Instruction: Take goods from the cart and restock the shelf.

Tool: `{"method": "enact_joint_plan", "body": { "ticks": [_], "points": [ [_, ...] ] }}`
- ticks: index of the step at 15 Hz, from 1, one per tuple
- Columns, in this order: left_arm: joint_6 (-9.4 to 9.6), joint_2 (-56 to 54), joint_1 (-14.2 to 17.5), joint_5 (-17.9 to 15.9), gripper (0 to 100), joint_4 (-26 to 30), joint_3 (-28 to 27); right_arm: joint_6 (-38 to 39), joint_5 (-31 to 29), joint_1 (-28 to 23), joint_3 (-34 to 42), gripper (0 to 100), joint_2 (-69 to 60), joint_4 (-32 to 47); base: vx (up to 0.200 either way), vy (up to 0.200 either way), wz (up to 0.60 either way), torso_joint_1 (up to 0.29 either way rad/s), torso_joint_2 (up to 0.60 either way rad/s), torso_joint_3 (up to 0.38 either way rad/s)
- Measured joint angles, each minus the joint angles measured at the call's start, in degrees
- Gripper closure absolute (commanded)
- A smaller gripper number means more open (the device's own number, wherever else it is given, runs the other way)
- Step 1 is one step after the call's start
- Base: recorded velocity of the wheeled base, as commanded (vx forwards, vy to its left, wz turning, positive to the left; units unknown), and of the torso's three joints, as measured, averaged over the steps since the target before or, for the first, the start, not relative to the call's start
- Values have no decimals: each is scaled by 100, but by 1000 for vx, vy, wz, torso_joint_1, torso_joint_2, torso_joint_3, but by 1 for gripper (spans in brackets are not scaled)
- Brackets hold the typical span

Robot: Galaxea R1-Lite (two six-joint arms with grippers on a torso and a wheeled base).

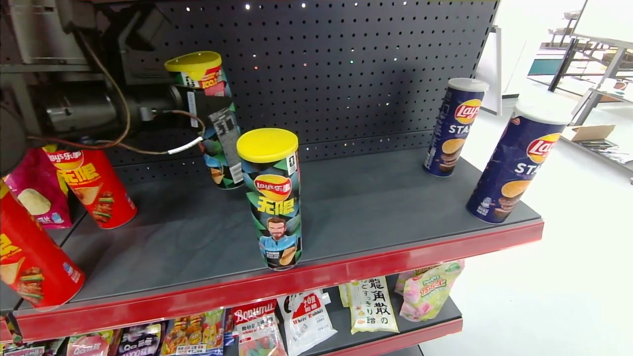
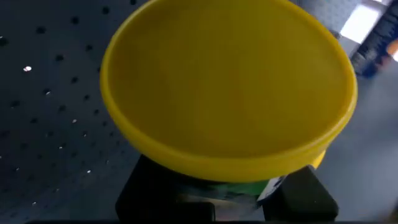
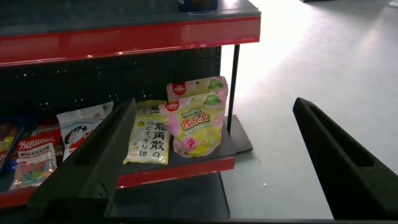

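A chips can with a yellow lid (image 1: 200, 64) leans near the back of the grey shelf (image 1: 376, 198), and my left gripper (image 1: 210, 106) is shut on its upper half. In the left wrist view the lid (image 2: 227, 87) sits just above the black fingers (image 2: 143, 193) of the left gripper (image 2: 224, 196). A second yellow-lidded can (image 1: 272, 198) stands upright at the shelf's front edge, just in front of the held one. My right gripper (image 3: 214, 109) hangs open and holds nothing, low beside the lower shelf (image 3: 180, 168).
Two blue cans (image 1: 452, 128) (image 1: 514, 168) stand at the shelf's right end. Red cans (image 1: 96, 185) (image 1: 29, 257) and a pink bag (image 1: 32, 195) fill the left. Snack bags (image 3: 196, 121) rest on the lower shelf. Bare shelf lies between the yellow and blue cans.
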Motion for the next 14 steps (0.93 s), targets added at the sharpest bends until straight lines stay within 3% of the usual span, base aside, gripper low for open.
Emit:
{"method": "enact_joint_plan", "body": {
  "ticks": [5, 14],
  "points": [
    [-594, 1126, -557, 852, 100, -20, -1033, 0, -1, 0, 0, 0, 0, 0, 0, 0, 0, 0, 0, 0],
    [-603, 1720, -681, 992, 100, -44, -1281, 0, -1, 0, 0, 0, 0, 0, 0, 0, 0, 0, 0, 0]
  ]
}}
